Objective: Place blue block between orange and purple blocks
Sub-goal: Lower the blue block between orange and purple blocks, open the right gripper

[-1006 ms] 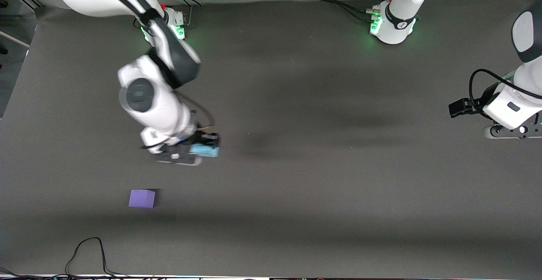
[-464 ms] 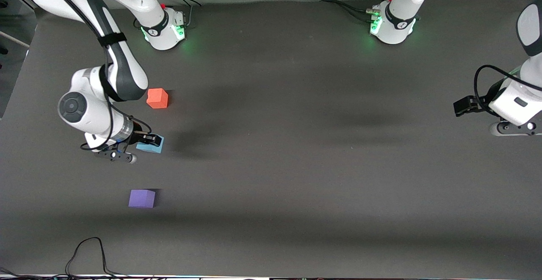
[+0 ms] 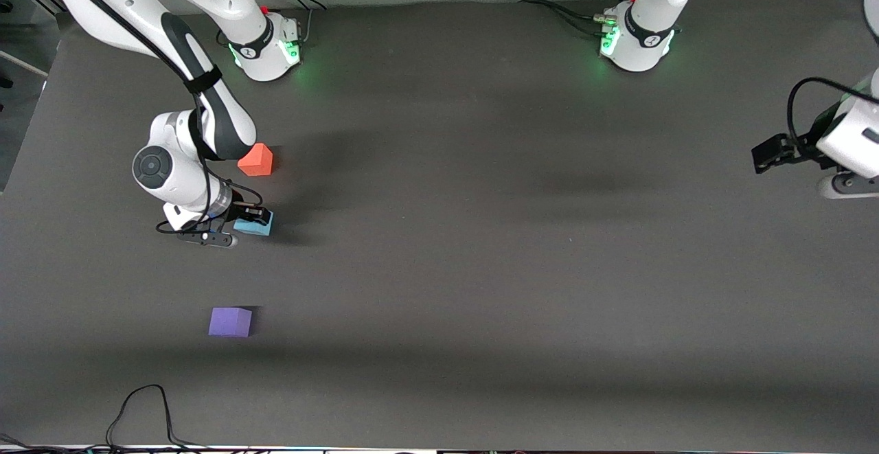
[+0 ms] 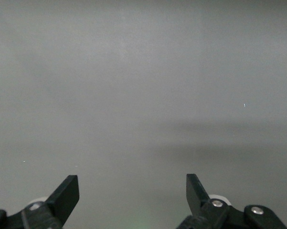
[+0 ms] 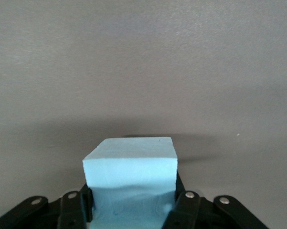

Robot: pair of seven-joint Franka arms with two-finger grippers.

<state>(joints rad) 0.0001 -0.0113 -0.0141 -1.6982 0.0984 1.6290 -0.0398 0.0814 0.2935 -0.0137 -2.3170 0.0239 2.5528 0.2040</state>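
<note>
My right gripper (image 3: 251,223) is shut on the sky-blue block (image 3: 255,226) and holds it low over the table, between the orange block (image 3: 257,161) and the purple block (image 3: 230,321), closer to the orange one. The right arm's forearm covers one corner of the orange block. In the right wrist view the blue block (image 5: 129,164) sits squeezed between the black fingers (image 5: 180,202). My left gripper (image 3: 770,153) waits at the left arm's end of the table, open and empty, with only bare table between its fingertips (image 4: 69,190).
The grey table mat (image 3: 515,268) has nothing else standing on it. A black cable (image 3: 144,402) loops at the edge nearest the camera. The two arm bases (image 3: 268,49) (image 3: 635,42) stand at the edge farthest from the camera.
My right arm has swung toward its own end of the table with the blue block, uncovering the orange block, then edged closer to it. My left arm has drawn outward.
</note>
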